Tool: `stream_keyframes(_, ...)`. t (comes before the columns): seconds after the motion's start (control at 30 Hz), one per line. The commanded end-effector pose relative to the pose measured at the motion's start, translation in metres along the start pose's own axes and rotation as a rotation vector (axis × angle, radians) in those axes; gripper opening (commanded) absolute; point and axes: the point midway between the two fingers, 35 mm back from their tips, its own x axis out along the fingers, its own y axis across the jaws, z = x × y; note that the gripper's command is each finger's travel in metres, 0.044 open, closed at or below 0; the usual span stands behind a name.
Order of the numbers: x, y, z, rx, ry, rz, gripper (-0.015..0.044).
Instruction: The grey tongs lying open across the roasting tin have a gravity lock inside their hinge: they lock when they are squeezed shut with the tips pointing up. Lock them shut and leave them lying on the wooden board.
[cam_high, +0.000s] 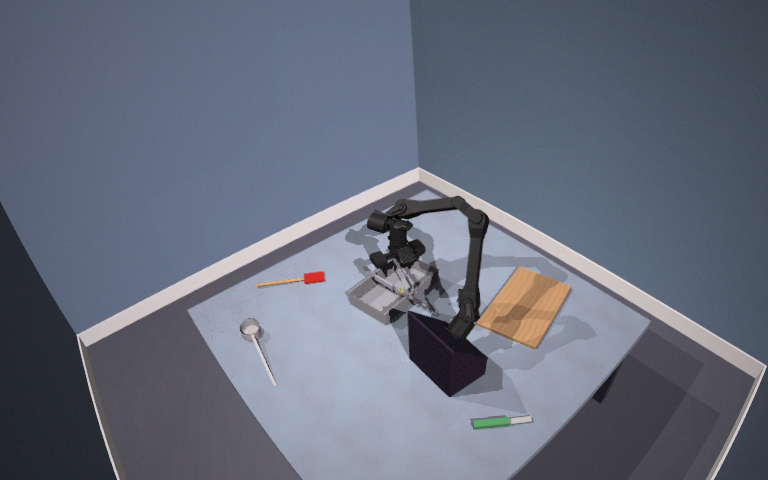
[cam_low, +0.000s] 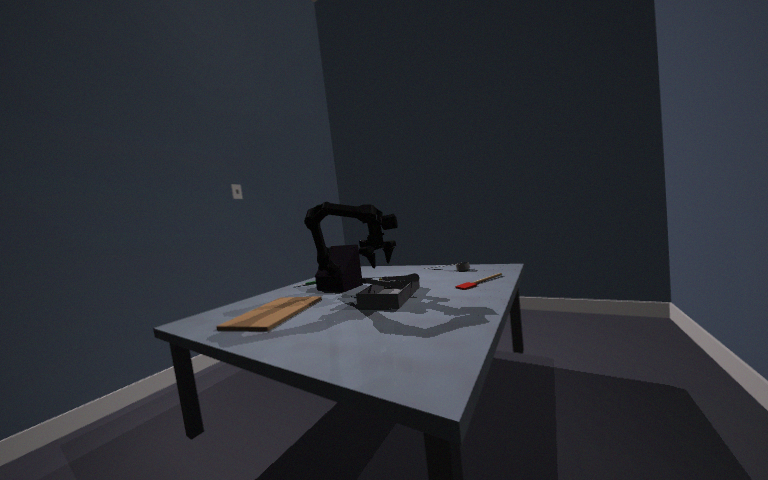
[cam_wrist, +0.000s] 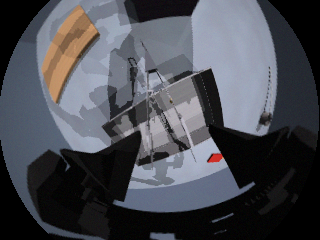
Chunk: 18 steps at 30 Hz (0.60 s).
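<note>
Two tapered black fingers of the open tool (cam_high: 396, 266) (cam_low: 380, 263) (cam_wrist: 175, 131) hang above the ridged-rim metal tin (cam_high: 370, 315) (cam_low: 378, 301) (cam_wrist: 217, 100).

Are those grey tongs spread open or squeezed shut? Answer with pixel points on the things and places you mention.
Spread open: in the wrist view, the two arms of the tongs (cam_high: 405, 278) (cam_wrist: 167, 122) stand apart across the tin (cam_high: 387, 318) (cam_low: 378, 300) (cam_wrist: 216, 100).
</note>
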Motion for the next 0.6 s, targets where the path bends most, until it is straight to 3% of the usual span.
stream_keyframes(0.0, 0.0083, 0.0083, 0.0054, -0.119, -0.036, 0.049, 0.0440)
stream_keyframes(0.57, 0.0085, 0.0108, -0.0046, -0.119, -0.036, 0.049, 0.0440)
